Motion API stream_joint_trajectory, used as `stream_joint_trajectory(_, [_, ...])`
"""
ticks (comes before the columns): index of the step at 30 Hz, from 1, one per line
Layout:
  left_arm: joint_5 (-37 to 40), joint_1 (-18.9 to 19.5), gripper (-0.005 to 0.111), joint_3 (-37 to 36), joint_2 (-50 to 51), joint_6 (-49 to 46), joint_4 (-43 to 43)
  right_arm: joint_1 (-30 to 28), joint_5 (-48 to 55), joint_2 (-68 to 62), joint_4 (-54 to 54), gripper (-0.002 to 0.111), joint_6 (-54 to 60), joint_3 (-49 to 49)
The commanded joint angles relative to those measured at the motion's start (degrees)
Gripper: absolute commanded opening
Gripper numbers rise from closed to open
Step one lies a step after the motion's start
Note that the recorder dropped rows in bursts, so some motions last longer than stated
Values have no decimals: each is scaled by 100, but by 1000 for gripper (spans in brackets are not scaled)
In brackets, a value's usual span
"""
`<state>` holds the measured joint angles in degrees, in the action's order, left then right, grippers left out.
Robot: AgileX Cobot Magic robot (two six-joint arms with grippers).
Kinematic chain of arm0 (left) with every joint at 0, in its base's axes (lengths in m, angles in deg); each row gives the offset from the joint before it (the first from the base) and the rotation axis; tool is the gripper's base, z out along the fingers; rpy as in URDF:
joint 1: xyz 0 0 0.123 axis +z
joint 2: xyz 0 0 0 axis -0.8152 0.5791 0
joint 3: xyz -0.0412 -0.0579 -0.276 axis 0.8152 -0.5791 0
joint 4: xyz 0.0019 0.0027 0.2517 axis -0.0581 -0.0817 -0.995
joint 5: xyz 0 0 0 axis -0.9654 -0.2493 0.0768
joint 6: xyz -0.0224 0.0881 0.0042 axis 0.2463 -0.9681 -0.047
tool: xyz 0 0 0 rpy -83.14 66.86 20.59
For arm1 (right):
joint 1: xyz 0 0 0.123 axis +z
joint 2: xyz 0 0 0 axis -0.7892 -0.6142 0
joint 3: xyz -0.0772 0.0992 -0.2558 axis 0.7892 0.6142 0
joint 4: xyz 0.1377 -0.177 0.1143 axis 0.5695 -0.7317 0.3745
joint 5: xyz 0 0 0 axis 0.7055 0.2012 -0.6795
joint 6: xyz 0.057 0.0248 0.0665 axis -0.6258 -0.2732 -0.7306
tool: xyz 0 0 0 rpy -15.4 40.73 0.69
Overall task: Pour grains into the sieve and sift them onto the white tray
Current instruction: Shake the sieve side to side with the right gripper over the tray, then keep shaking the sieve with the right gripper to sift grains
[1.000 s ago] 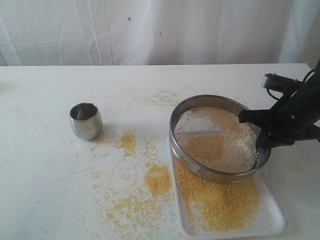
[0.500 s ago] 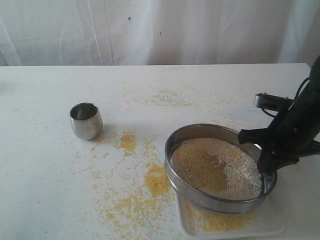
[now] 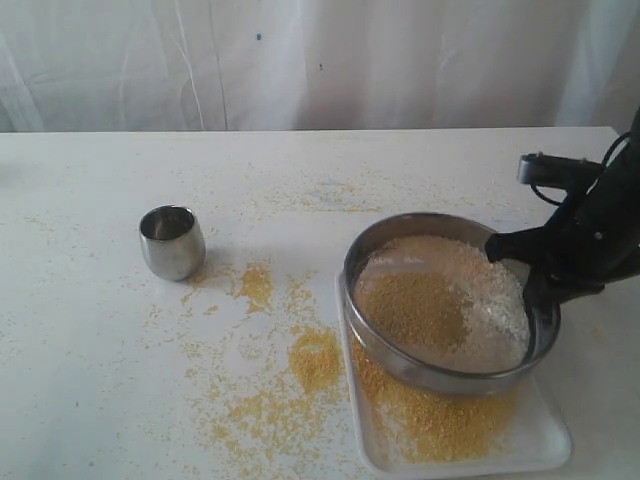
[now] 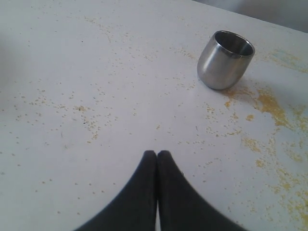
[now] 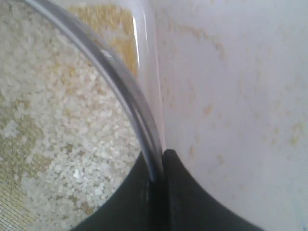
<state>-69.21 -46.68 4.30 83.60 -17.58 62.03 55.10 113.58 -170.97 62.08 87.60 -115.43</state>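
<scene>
The round steel sieve (image 3: 400, 368) hangs over the white tray (image 3: 545, 445), holding the grains (image 3: 440, 300), yellow on one side and whitish on the other. My right gripper (image 3: 530, 270) is shut on the sieve's rim (image 5: 126, 90) at its right side; whitish grains (image 5: 53, 125) show inside the rim. Yellow meal (image 3: 435, 415) lies in the tray under the sieve. My left gripper (image 4: 157, 155) is shut on nothing, above the bare table, and it is out of the exterior view.
A small shiny steel cup (image 3: 172, 241) stands upright on the table at the left, also in the left wrist view (image 4: 224, 60). Spilled yellow meal (image 3: 315, 360) is scattered over the table between cup and tray. A white curtain hangs behind the table.
The sieve has swung back up and away from the camera after dipping toward the tray's near end half a second ago; the yellow pile in the tray shows again. The cup stayed put.
</scene>
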Motion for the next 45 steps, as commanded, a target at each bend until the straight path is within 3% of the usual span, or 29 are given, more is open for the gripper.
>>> stream_joint_trajectory(1, [23,1,0,-21,-26,37,12,17,16,108,117,0,214,6])
stream_joint_trajectory(4, [23,1,0,-21,-26,37,12,17,-937,94,-144,0,303,-6])
stream_joint_trajectory(9, [23,1,0,-21,-26,37,12,73,723,106,-86,0,-12,-5])
stream_joint_trajectory(13, [23,1,0,-21,-26,37,12,101,-707,51,-260,0,134,-6])
stream_joint_trajectory(18, [23,1,0,-21,-26,37,12,101,598,52,-98,0,-189,33])
stream_joint_trajectory(22, [23,1,0,-21,-26,37,12,101,-675,-12,-110,0,-139,10])
stream_joint_trajectory(27, [23,1,0,-21,-26,37,12,101,1499,61,292,0,-395,-38])
stream_joint_trajectory(28, [23,1,0,-21,-26,37,12,101,1495,61,305,0,-295,-38])
stream_joint_trajectory(32, [23,1,0,-21,-26,37,12,101,-88,61,165,0,532,-38])
stream_joint_trajectory(37, [23,1,0,-21,-26,37,12,101,568,82,316,0,-49,-44])
stream_joint_trajectory(41, [23,1,0,-21,-26,37,12,101,-1025,82,325,0,11,-44])
stream_joint_trajectory(42, [23,1,0,-21,-26,37,12,101,-1015,93,323,0,-1,-44])
stream_joint_trajectory(45, [23,1,0,-21,-26,37,12,101,872,171,333,0,-178,-127])
